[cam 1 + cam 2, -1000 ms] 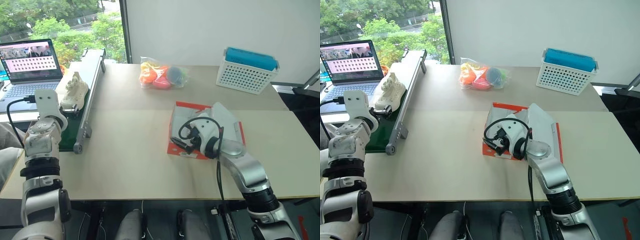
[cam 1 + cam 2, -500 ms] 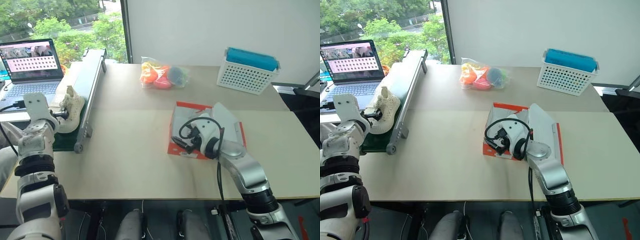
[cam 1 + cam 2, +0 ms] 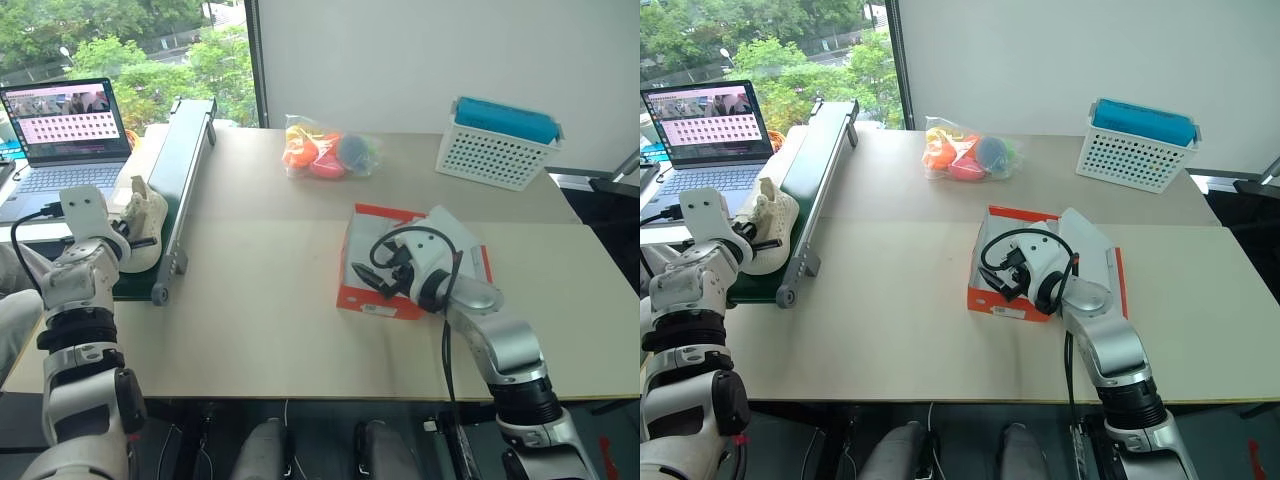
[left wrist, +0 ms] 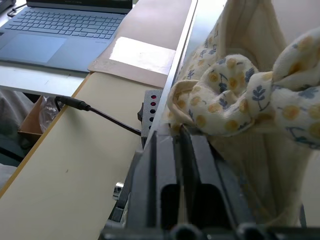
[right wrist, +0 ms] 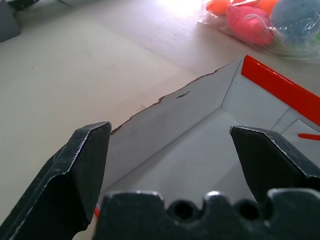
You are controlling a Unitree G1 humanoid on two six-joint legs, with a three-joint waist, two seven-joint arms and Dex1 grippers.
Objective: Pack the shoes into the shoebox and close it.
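Observation:
One cream shoe (image 3: 143, 207) with a dotted lining (image 4: 235, 85) lies on the green belt at the far left. My left gripper (image 4: 177, 131) is shut, its tips pinching the shoe's near edge. The red shoebox (image 3: 375, 302) stands open mid-table, white inside (image 5: 200, 150), with its lid (image 3: 462, 235) leaning back to the right. My right gripper (image 5: 170, 131) hangs open just over the box's front left corner (image 3: 365, 278), with nothing between its fingers.
A conveyor (image 3: 188, 150) runs along the table's left side, with a laptop (image 3: 65, 125) beyond it. A bag of colourful toys (image 3: 330, 152) and a white lattice basket (image 3: 497, 145) stand at the back of the table.
The shoe has come nearer along the belt and tipped over. My left gripper, open before, has shut on its edge. The right gripper stays open over the box.

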